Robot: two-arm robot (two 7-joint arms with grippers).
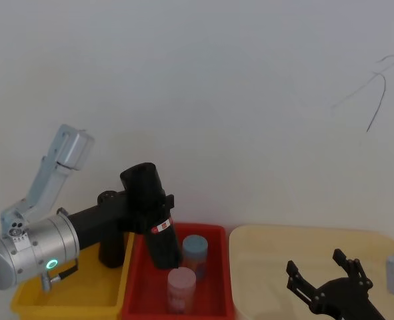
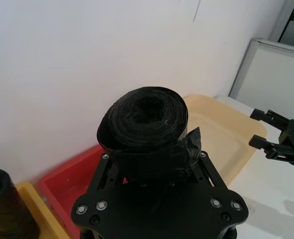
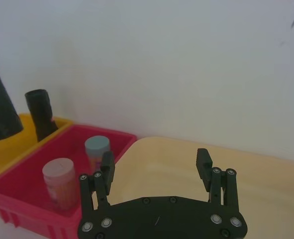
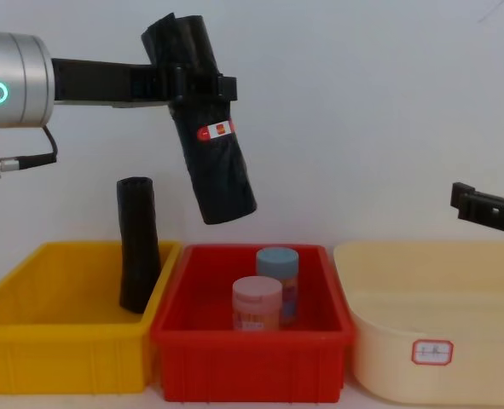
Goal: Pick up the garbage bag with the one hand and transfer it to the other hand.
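Note:
The garbage bag (image 4: 210,145), a thick black roll with a red-and-white sticker, hangs tilted in the air above the red bin (image 4: 243,375). My left gripper (image 4: 196,85), on the green-ringed wrist, is shut on the roll's upper part. The left wrist view looks down on the roll's end (image 2: 144,119) between the fingers. My right gripper (image 1: 318,263) stands open and holds nothing above the cream tub (image 1: 263,253), well to the right of the bag. Its two spread fingers (image 3: 107,167) show in the right wrist view.
A slimmer black roll (image 4: 138,247) stands upright in the yellow bin (image 4: 55,358) at the left. The red bin holds a blue-lidded jar (image 4: 277,273) and a pink-lidded jar (image 4: 257,302). A white wall runs close behind the bins.

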